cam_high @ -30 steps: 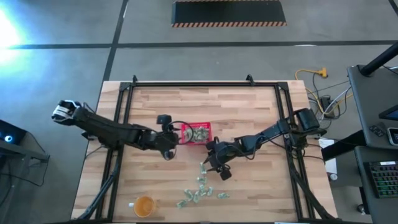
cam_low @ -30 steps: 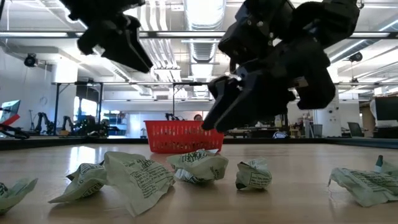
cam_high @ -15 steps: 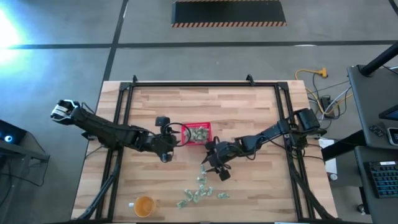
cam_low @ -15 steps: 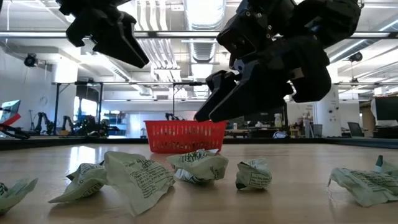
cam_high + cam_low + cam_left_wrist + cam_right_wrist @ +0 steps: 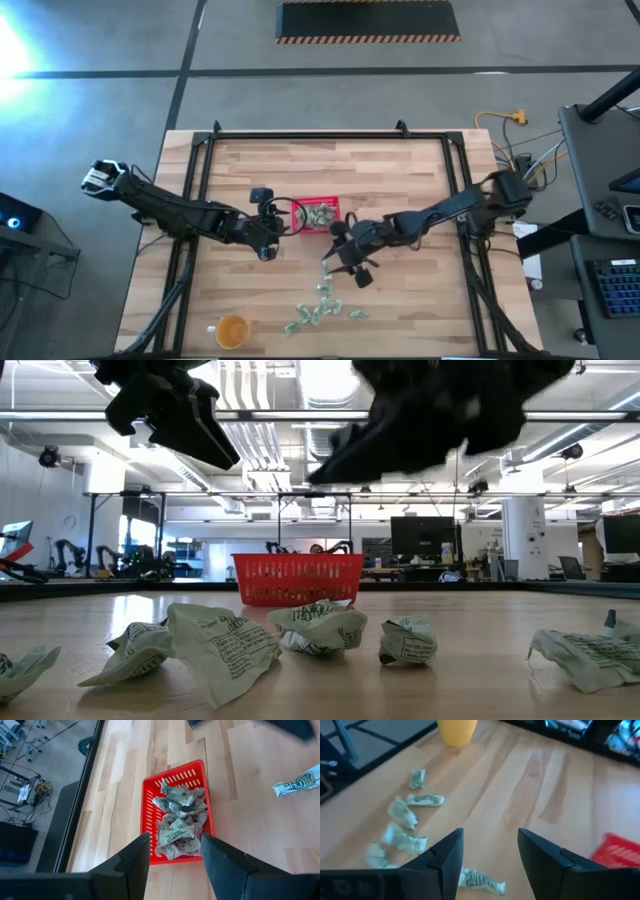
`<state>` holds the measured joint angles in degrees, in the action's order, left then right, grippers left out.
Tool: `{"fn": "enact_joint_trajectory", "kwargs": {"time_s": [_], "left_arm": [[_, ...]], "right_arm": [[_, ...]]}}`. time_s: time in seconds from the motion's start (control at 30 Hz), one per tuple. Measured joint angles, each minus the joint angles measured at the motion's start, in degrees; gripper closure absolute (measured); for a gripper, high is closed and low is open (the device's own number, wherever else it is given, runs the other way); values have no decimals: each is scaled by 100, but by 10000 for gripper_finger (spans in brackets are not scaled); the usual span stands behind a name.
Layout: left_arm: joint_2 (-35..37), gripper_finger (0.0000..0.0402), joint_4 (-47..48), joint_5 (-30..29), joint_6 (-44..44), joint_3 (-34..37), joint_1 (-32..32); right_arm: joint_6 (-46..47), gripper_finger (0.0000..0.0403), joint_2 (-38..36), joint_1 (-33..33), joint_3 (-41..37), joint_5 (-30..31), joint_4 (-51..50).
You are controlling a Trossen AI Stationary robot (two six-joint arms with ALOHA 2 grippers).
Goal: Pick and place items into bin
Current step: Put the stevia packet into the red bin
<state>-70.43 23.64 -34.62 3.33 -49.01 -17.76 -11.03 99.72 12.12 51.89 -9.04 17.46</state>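
Observation:
The red meshed basket stands mid-table on its base, with several pale green packets piled inside. More packets lie loose on the wood near the table's near edge and show in the low view as crumpled packets. My left gripper hovers open just left of the basket, and the left wrist view shows it, the left gripper, above the basket's near wall. My right gripper hangs open and empty above the table, right of the basket, over a loose packet.
A round orange cup stands near the near-left corner, and this orange cup is left of the scattered packets. A black frame rail runs around the tabletop. Bare wood lies across the far half and the right side.
My right gripper has risen and moved a little toward the basket and the far edge; it blurs in the low view now. My left gripper has barely moved. The packets and basket have stayed in place.

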Motion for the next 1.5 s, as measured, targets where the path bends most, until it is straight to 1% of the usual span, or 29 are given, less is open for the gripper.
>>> {"fn": "enact_joint_trajectory", "kwargs": {"time_s": [0.13,0.27,0.4,0.5,0.63,0.83,0.97,1.07,1.27,1.5], "left_arm": [[0,241,18,0,0,0,0],[6,241,16,1,0,2,0],[33,241,15,-2,2,2,0],[41,241,17,1,2,2,0],[51,241,21,1,2,2,0],[117,241,54,1,-1,2,-9],[129,241,160,1,-4,4,-52],[140,241,172,1,-5,4,-91],[149,241,283,-2,-13,4,-180],[160,241,292,-2,-13,4,-192]], "right_arm": [[-81,231,-865,-2,141,4,-1089],[147,236,-1701,-2,139,25,-1682],[338,236,-2117,28,121,44,-2032],[326,237,-2104,69,107,47,-1997],[199,239,-1640,86,94,46,-1682],[-41,240,-599,90,234,-40,-600],[-56,241,122,101,598,-94,-635],[-72,242,572,101,902,-173,-963],[-154,247,1144,99,1518,-40,-2248],[-296,250,1677,98,1876,3,-2768]]}}
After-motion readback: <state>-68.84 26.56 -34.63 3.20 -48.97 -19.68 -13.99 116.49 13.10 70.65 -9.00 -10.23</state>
